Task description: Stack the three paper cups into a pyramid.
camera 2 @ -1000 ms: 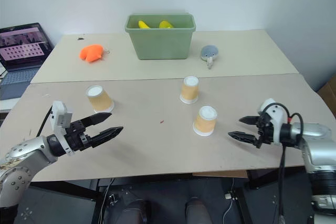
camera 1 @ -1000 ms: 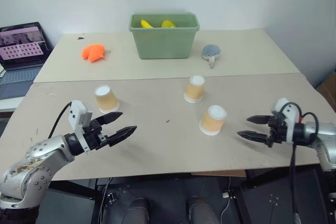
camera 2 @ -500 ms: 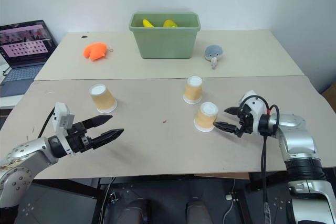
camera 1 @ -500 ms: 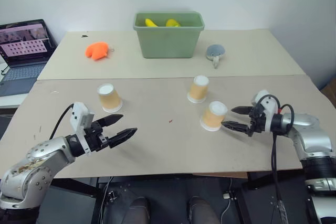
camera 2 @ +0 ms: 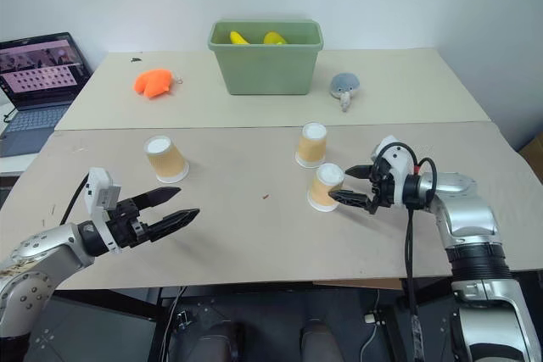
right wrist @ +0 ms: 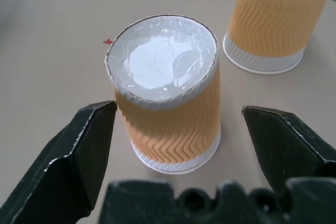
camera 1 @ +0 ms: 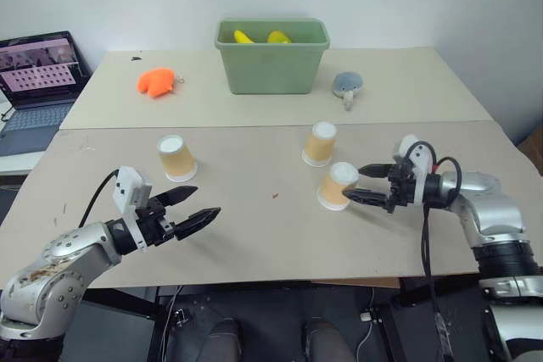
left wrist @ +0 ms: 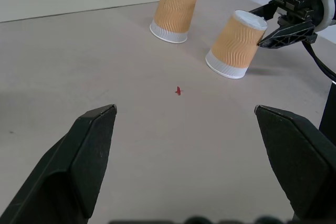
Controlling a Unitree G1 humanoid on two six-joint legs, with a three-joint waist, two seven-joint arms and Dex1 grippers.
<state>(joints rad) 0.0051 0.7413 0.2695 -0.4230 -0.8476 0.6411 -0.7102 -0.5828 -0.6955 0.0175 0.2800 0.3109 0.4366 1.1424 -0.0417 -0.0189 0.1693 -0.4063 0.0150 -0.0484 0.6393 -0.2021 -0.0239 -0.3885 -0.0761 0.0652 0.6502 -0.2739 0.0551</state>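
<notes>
Three paper cups stand upside down and unstacked on the near panel of the counter (camera 1: 254, 235), all on the robot's side of the green bin (camera 1: 271, 61), the landmark for what follows. The first cup (camera 1: 176, 158) stands well to the left of the bin and nearer the robot; the second cup (camera 1: 320, 143) stands just right of the bin's near face, towards the robot; the third cup (camera 1: 338, 186) stands just beside the second, nearer still to the robot, slightly tilted. No cup rests on another. Two grippers are visible. The right gripper (camera 1: 367, 184) sits level with the third cup, its jaws spread wide, one black fingertip on each side of the cup near its upturned base; whether either fingertip touches the cup wall cannot be told. The left gripper (camera 1: 192, 207) hovers over bare counter well left of the bin and near the first cup, its jaws equally wide and holding nothing. The bin holds two yellow objects (camera 1: 259, 37). On the far panel, one orange object (camera 1: 156, 82) lies left of the bin and one grey object (camera 1: 345, 85) lies right of it. One open laptop (camera 1: 36, 74) stands far to the left of the bin, beyond the counter's edge. One small red speck (left wrist: 178, 91) marks the counter between the grippers.
</notes>
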